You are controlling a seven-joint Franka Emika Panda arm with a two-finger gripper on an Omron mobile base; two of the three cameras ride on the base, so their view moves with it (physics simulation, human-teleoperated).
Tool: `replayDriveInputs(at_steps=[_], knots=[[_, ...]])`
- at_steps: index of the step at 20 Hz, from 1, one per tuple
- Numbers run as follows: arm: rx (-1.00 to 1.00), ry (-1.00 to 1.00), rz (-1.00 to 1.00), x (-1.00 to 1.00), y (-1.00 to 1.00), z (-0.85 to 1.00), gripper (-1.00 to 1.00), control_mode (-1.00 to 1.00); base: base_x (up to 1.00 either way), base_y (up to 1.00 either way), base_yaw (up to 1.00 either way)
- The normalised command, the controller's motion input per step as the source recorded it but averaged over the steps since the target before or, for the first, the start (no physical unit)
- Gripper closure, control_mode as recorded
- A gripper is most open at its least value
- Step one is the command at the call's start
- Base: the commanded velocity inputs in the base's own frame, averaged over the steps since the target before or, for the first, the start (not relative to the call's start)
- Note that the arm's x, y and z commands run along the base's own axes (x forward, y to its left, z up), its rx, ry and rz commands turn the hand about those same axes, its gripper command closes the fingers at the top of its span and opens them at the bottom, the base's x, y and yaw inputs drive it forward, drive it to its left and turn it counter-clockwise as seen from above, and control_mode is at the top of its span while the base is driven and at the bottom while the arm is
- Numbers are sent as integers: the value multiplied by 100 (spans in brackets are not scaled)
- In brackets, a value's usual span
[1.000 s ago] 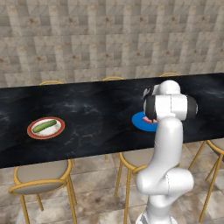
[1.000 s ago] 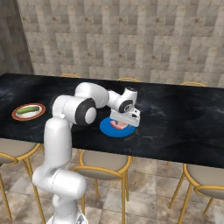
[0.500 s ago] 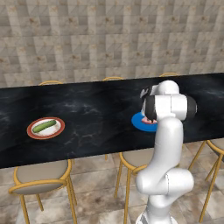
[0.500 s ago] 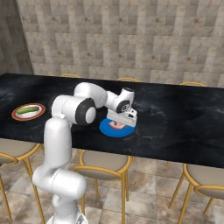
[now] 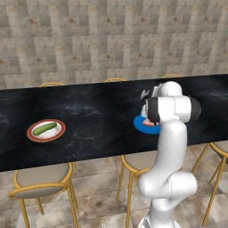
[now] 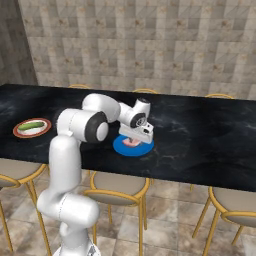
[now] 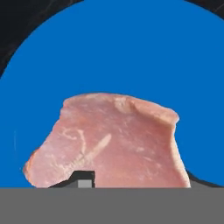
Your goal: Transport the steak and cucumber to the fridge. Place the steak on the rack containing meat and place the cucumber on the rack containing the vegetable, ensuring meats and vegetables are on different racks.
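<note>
Steak (image 7: 113, 142) is sitting flat on the round blue plate (image 7: 131, 57), pretty much filling the lower half of the hand view, pink with a paler raised edge along its top and right side, and the plate's blue shows above it and to its sides. In the right base view you can just see a bit of pink steak (image 6: 131, 142) on the blue plate (image 6: 131, 149) under the gripper (image 6: 136, 136), which is right down over it on the black marble counter (image 6: 200, 135). From the left base view the blue plate (image 5: 143, 124) peeks out from behind the arm (image 5: 171, 133), with a sliver of the steak (image 5: 147, 121) on it. Honestly can't tell if the fingers are actually pinching the meat or just hovering around it, only a dark finger tip (image 7: 83, 177) shows low against the steak's near edge. Other container: the red-rimmed white plate (image 5: 32, 132) way off to the left on the same counter, with the cucumber (image 5: 45, 128) lying across it on a slant. Same plate (image 6: 42, 129) and cucumber (image 6: 30, 126) show at the far left in the right base view, well apart from the blue one. Gold-framed stools (image 5: 33, 182) are tucked along the near side of the counter
</note>
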Motion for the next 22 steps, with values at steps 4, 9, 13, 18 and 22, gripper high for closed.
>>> replayDriveInputs(at_steps=[4,9,13,18,22], knots=[[6,-18,-2,-45,1,53,100,-100,0,0,0],[9,-15,-5,-53,0,52,100,-100,0,0,0],[3,-4,-7,-40,0,46,100,-100,0,0,0],[1,-1,-12,-45,0,57,100,-100,0,0,0],[5,-4,-31,-54,0,78,100,-100,0,0,0]])
